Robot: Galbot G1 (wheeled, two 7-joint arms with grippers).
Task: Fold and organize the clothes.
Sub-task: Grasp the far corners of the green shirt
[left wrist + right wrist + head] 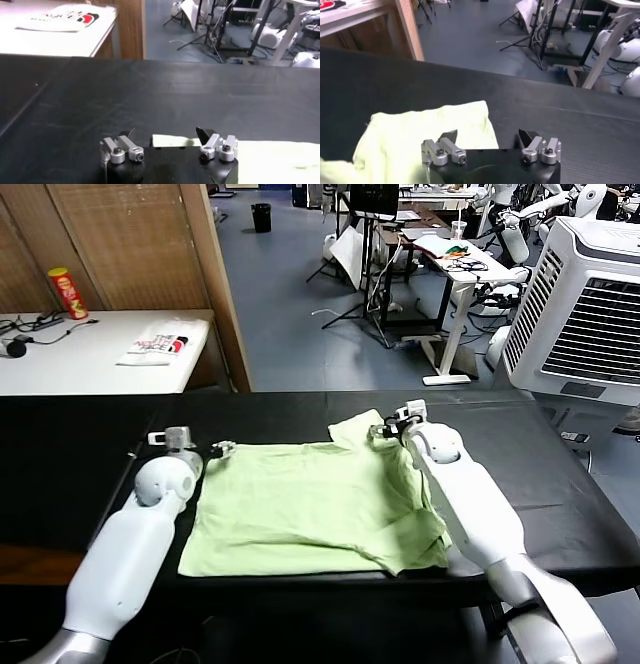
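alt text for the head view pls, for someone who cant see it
A pale green T-shirt lies spread on a black-covered table, its far right sleeve rumpled. The left end effector sits at the shirt's far left corner, the right end effector at the rumpled sleeve; both look open.

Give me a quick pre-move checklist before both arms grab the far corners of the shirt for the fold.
1. T-shirt lies on the black table covering: ok.
2. Shirt lies smooth: not ok, the right sleeve area is bunched and the right edge rumpled.
3. Left end effector at the far left corner, jaws open, one finger over the fabric edge: ok.
4. Right end effector at the far right sleeve, jaws open, one finger over the cloth, the other over bare covering: ok.
5. Fabric actually between either pair of fingers: cannot tell.
6. Near hem inside the table edge: ok.
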